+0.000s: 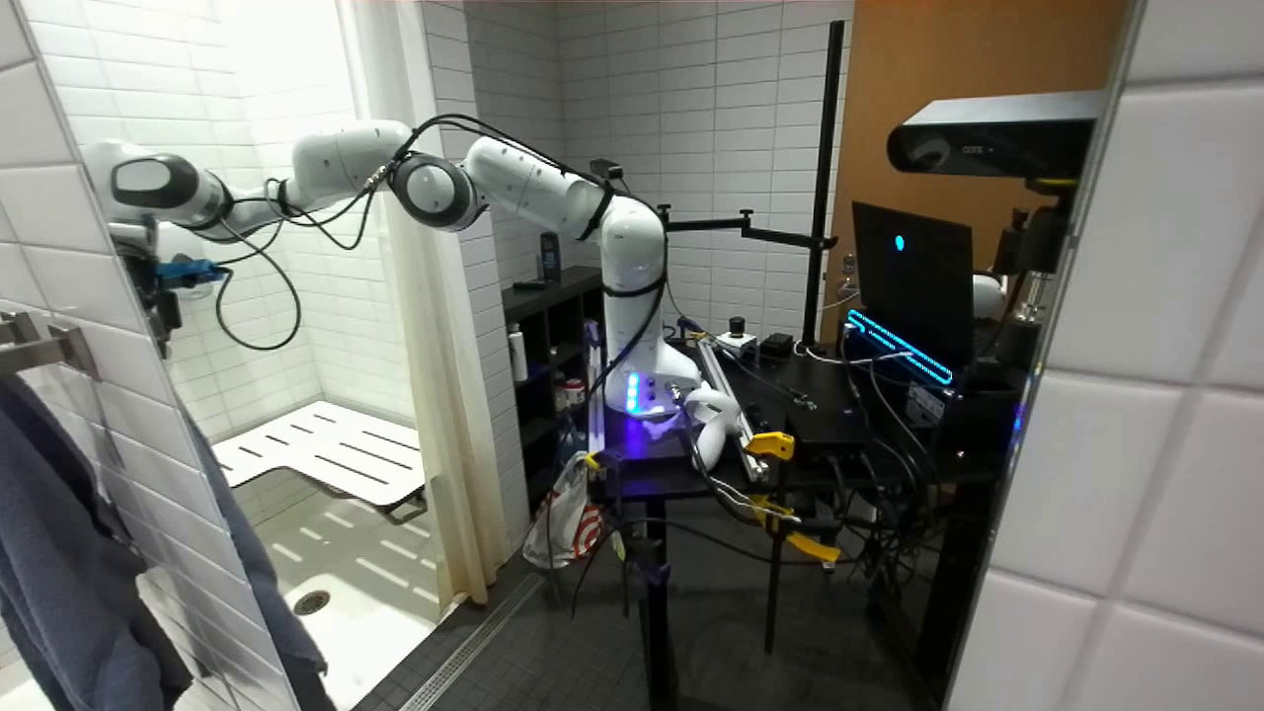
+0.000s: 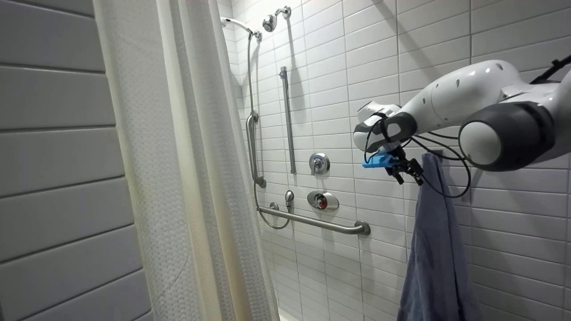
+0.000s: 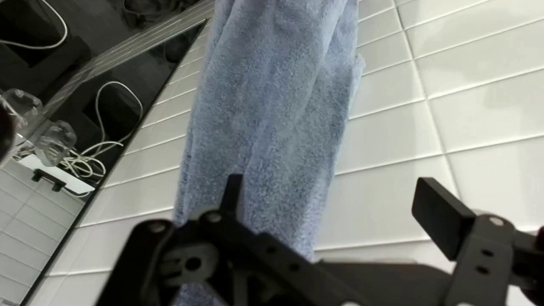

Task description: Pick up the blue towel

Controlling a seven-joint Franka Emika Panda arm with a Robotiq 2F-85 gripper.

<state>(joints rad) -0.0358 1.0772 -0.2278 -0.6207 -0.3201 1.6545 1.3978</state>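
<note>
White wall tiles [image 3: 488, 110] back the blue towel [image 3: 272, 127], which hangs ungripped near your parted jaws (whether they touch it, I can't tell), so this looks like pre-grasp alignment, and your next move should get it squarely between them before squeezing.

Shower wall [image 1: 296, 84] v. bright, flr [image 1: 553, 632] dim, soft shadows on tiles [image 2: 332, 127], wrist view slightly blurry

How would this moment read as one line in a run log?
target: blue towel, hanging in folds against tiled wall | gripper: open, near towel's upper part | grasp: not yet made
</note>
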